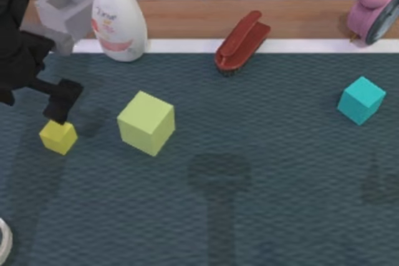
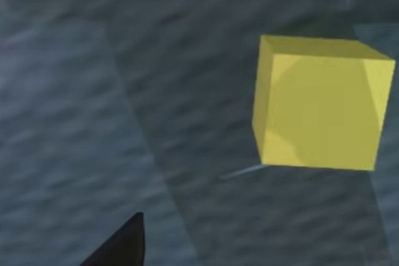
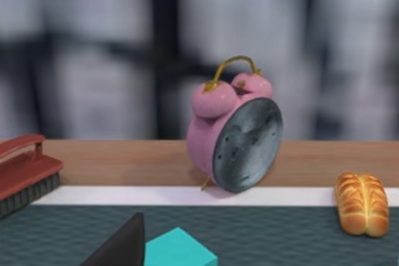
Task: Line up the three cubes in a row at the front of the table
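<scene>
The small bright yellow cube (image 1: 58, 136) rests on the mat of the table (image 1: 262, 154) at the left. My left gripper (image 1: 62, 101) hovers just behind and above it, open, with nothing between its fingers; in the left wrist view the yellow cube (image 2: 318, 107) lies apart from the one visible fingertip (image 2: 124, 247). To its right stands the larger pale yellow-green cube (image 1: 146, 123). At the far right sits the teal cube (image 1: 360, 99). My right arm is out of the top view; the right wrist view shows the teal cube (image 3: 181, 247) at its foot, with one finger (image 3: 121, 247) showing.
Along the back edge stand a grey hollow block (image 1: 62, 7), a white lotion bottle (image 1: 118, 23), a red brush (image 1: 242, 40) and a pink alarm clock (image 1: 374, 4). A bread roll (image 3: 360, 204) lies near the clock. A white object (image 1: 3, 241) shows at the front left corner.
</scene>
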Controlling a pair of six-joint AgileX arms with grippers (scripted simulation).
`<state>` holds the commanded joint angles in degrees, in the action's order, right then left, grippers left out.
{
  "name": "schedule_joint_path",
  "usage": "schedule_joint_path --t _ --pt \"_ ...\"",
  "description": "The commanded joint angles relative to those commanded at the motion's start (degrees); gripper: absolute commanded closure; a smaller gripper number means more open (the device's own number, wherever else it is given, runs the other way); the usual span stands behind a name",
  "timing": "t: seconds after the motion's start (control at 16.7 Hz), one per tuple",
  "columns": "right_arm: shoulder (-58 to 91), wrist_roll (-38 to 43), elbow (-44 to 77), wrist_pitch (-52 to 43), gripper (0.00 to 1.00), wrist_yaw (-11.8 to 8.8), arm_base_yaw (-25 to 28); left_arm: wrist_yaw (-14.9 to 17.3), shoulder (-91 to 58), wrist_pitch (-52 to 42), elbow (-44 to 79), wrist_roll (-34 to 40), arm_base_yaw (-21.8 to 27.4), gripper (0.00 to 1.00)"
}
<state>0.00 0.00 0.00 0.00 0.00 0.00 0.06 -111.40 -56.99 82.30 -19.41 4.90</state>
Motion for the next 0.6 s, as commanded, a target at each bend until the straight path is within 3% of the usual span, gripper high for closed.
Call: schedule_joint_path --t 0.6 --pt "0.0 0.0 0.0 0.0 0.00 0.0 0.0 0.0 -6.1 -2.8 5.1 -1.2 0.0 0.00"
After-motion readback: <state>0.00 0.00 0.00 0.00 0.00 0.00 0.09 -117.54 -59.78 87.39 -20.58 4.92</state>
